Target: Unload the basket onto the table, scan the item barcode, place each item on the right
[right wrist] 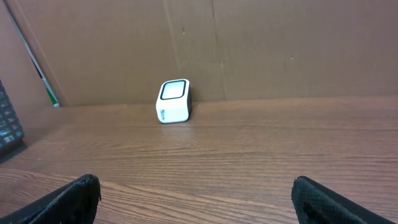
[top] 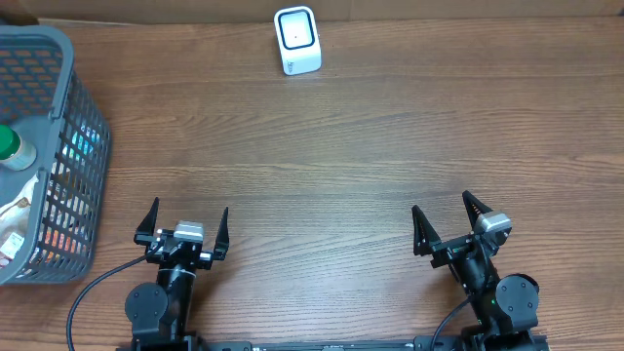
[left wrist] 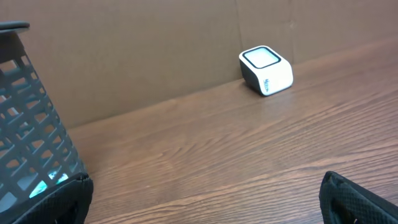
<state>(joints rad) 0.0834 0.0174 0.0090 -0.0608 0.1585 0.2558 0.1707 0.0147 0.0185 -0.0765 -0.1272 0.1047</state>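
A white barcode scanner [top: 297, 40] with a dark window stands at the far edge of the wooden table; it also shows as the scanner [left wrist: 266, 70] in the left wrist view and the scanner [right wrist: 173, 101] in the right wrist view. Items lie in a grey basket [top: 60, 58] at the left, among them a bottle with a green cap [top: 12, 147]. My left gripper [top: 187, 223] rests near the front left, open and empty. My right gripper [top: 444, 221] rests near the front right, open and empty. Both are far from the scanner and the basket's contents.
The basket wall [left wrist: 25, 124] stands close to the left of my left gripper. A brown cardboard wall [right wrist: 249, 43] backs the table behind the scanner. A thin rod with a green tip [right wrist: 37, 68] leans at the back left.
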